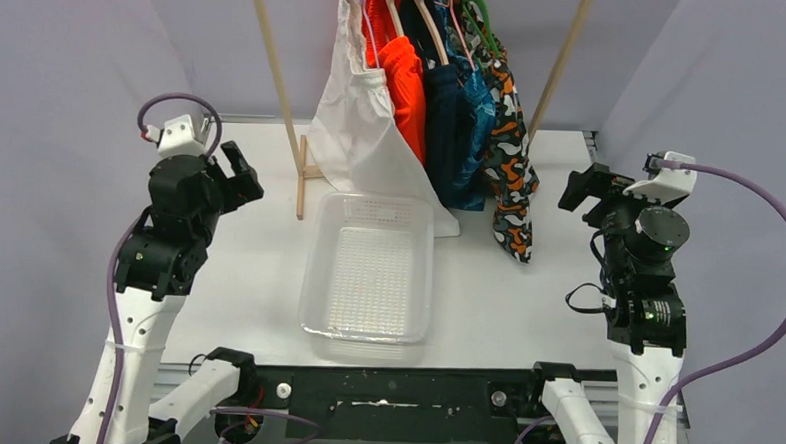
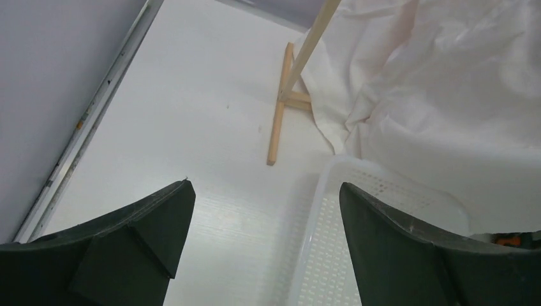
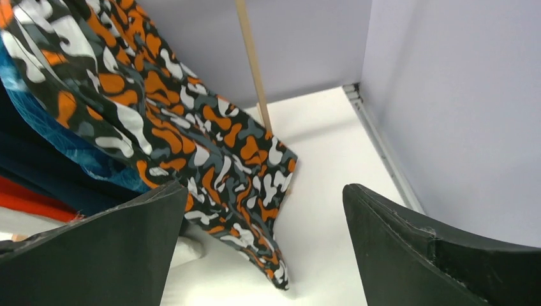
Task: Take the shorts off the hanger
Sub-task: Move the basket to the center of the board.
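White table (image 1: 257, 256) and pale lilac walls (image 1: 56, 47) around the hung shorts (image 1: 452, 119)

L→R, hung side by side, overlapping: white shorts (image 1: 358, 130), widest, hem spread out; bright orange shorts (image 1: 407, 83); dark navy shorts (image 1: 444, 114); blue leaf-print shorts (image 1: 479, 106); black-orange-white camo shorts (image 1: 511, 177), R end, limp.

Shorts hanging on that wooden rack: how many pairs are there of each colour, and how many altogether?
white shorts: 1
bright orange shorts: 1
dark navy shorts: 1
blue leaf-patterned shorts: 1
black-orange-white camouflage shorts: 1
Total: 5 pairs
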You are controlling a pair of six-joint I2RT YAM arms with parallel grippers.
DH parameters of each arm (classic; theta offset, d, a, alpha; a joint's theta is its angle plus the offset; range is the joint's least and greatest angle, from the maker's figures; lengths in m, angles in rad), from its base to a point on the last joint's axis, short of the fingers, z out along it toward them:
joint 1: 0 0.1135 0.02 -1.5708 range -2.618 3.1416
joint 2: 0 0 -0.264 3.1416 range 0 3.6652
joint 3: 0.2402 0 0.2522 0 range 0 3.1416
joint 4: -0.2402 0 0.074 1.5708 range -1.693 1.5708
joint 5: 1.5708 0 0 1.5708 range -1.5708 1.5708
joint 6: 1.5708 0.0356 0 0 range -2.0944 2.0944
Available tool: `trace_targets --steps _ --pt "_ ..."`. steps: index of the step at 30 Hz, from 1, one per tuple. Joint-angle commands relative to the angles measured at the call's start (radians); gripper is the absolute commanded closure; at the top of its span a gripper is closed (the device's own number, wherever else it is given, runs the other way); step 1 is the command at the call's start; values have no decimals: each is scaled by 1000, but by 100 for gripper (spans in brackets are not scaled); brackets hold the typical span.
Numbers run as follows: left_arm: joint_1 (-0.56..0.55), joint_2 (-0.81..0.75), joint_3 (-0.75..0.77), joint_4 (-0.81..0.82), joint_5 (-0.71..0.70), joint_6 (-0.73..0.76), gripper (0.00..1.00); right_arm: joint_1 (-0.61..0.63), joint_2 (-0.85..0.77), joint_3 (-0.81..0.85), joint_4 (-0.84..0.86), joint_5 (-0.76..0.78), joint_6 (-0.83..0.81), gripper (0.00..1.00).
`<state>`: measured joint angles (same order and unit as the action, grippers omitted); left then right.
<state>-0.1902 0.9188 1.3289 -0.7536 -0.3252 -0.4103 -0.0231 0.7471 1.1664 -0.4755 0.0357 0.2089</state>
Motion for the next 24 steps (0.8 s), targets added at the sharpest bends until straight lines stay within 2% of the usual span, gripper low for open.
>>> trace_targets --steps 1,7,11,15,20,24 --pt "-44 -29 -102 115 -81 -21 14 -21 19 -49 9 -98 36 2" --pt "-111 -97 -286 162 -97 -91 10 -41 40 -142 -25 -292 87 2" --pt "-149 -180 -419 233 -36 -104 8 12 39 -242 -18 -383 155 2" --pt "-176 -278 -527 297 -8 -113 7 159 30 -340 -6 -332 226 2" --pt "-198 -398 -645 342 -18 -229 6 402 59 -421 14 -246 284 2" --pt "-207 -410 -711 401 78 -266 6 601 104 -436 27 -116 314 2"
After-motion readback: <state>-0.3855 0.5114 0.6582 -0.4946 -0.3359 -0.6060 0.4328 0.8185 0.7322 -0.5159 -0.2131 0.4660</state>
